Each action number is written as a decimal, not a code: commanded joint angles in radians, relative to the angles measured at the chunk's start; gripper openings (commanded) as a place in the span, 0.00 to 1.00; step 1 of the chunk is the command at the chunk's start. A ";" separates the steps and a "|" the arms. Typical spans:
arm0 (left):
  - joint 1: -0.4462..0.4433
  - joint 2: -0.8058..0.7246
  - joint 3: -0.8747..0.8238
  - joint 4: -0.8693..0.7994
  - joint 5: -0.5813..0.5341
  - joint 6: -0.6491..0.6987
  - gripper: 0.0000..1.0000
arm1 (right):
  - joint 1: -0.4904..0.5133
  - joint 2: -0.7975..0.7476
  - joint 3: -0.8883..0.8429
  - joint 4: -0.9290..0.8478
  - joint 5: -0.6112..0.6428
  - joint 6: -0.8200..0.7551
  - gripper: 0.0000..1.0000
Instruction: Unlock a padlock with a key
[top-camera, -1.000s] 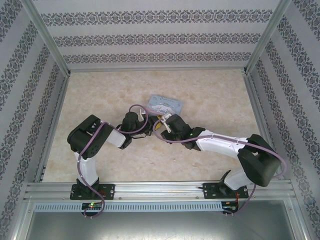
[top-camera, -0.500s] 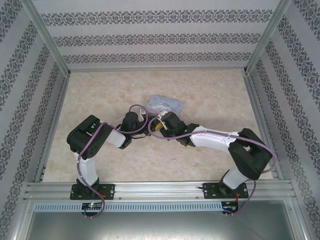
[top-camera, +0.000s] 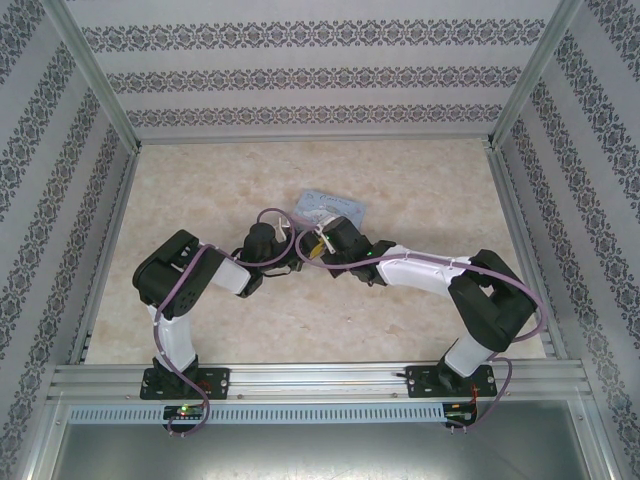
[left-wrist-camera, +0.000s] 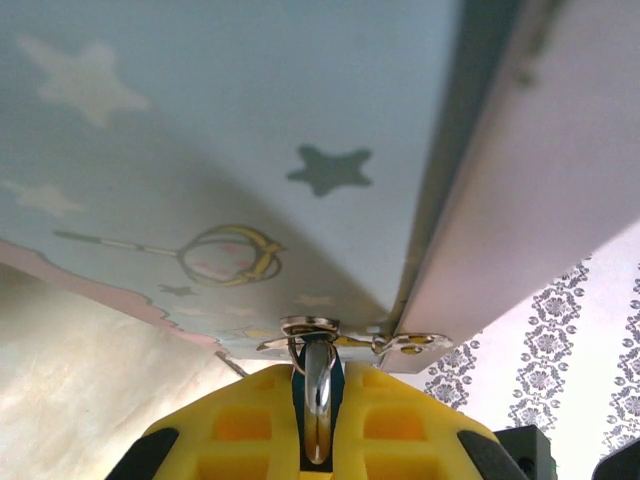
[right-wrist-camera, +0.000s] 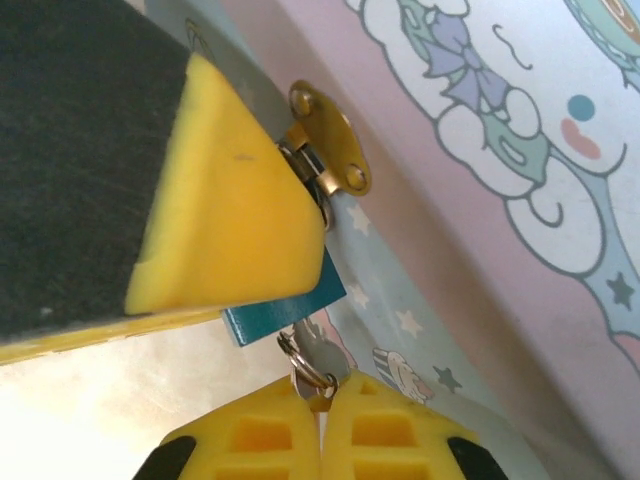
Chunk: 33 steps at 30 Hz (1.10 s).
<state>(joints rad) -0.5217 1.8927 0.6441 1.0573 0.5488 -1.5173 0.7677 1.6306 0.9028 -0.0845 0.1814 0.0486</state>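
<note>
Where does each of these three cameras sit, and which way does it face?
Top external: fixed above and behind the bases, looking down at the table; both whole arms show, meeting by the tin box.
Left wrist: on the left arm, looking past the left gripper, shut on the padlock, at the box close up.
Right wrist: on the right arm, looking past the right gripper, shut on the key, at padlock and box; the left gripper shows too.
Shared: both wrist views catch the padlock and box.

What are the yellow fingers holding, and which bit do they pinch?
The left gripper pinches the padlock by its blue body. The right gripper pinches the key by its ring end.
</note>
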 joint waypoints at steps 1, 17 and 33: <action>-0.005 -0.029 0.001 0.034 0.027 0.031 0.00 | -0.001 -0.004 0.035 0.029 -0.082 0.028 0.00; -0.007 0.005 -0.010 0.052 0.016 0.039 0.00 | -0.133 -0.100 -0.088 0.137 -0.428 0.276 0.40; -0.006 -0.005 0.001 0.045 0.015 0.030 0.00 | -0.186 -0.237 -0.159 0.090 -0.392 0.297 0.48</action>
<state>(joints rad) -0.5224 1.8942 0.6392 1.0569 0.5468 -1.5024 0.5785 1.3811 0.7353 0.0303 -0.2256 0.3649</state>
